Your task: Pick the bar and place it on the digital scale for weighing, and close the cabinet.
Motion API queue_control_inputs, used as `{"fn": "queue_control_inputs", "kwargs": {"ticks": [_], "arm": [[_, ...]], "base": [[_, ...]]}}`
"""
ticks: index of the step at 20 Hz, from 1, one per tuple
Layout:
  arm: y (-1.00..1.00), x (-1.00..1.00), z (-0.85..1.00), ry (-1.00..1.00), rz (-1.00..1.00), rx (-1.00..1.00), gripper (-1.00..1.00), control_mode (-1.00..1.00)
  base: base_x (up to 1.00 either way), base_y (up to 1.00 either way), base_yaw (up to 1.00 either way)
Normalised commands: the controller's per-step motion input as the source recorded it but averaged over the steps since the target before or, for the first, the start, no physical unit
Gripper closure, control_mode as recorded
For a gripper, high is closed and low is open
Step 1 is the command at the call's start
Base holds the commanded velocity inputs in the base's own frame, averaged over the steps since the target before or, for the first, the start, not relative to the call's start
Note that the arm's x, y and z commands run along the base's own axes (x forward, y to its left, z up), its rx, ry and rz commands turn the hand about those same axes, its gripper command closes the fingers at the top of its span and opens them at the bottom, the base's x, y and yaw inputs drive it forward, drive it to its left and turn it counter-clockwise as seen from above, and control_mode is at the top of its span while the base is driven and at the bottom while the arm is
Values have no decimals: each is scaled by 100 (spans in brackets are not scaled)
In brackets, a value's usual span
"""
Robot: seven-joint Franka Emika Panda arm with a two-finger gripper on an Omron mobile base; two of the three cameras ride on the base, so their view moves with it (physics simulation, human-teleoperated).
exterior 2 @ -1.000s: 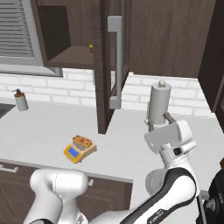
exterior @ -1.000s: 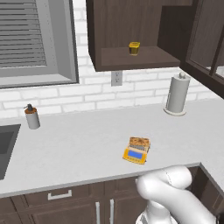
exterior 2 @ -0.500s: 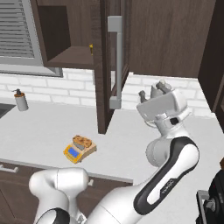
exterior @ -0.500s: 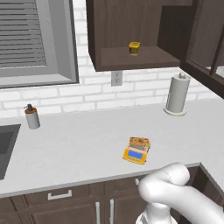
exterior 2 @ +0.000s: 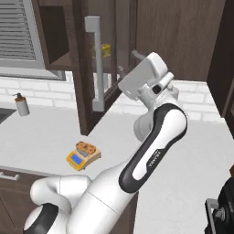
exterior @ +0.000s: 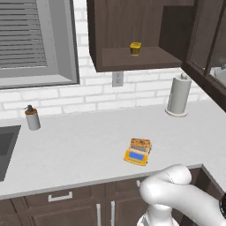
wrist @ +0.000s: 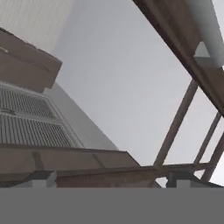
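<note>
The tan speckled bar [exterior: 140, 144] [exterior 2: 87, 147] lies on the orange-yellow digital scale [exterior: 136, 156] [exterior 2: 77, 159] in the middle of the counter. The dark brown cabinet [exterior: 110, 31] stands open, its glass-panelled door [exterior 2: 84, 105] swung out over the counter. The door's silver handle [exterior 2: 96, 64] [wrist: 206, 24] runs vertically. My gripper [exterior 2: 128, 63] [wrist: 110, 180] is open and holds nothing. It is raised beside the door, just right of the handle, and the door's brown frame [wrist: 175, 122] looms close in the hand view.
A small yellow jar [exterior: 135, 48] sits on the cabinet shelf. A paper towel roll [exterior: 178, 95] stands at the back right, a soap dispenser [exterior: 32, 118] [exterior 2: 21, 104] at the back left beside the sink [exterior: 6, 148]. Drawers [exterior: 59, 197] run under the counter edge.
The arm has swung up and to the left, from near the paper towel roll to the open cabinet door. The gripper stayed open; the bar and scale have not moved.
</note>
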Motion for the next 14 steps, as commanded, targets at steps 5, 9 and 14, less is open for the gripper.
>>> {"fn": "queue_control_inputs", "kwargs": {"ticks": [5, 9, 14], "arm": [[100, -2, 40, 1, 2, -10, -100, -100], [100, 15, 2, 10, -2, -12, -100, -100], [100, 54, 0, 14, -9, -10, -100, -100]], "base": [[0, 0, 0], [0, 0, 0], [0, 0, 0]]}}
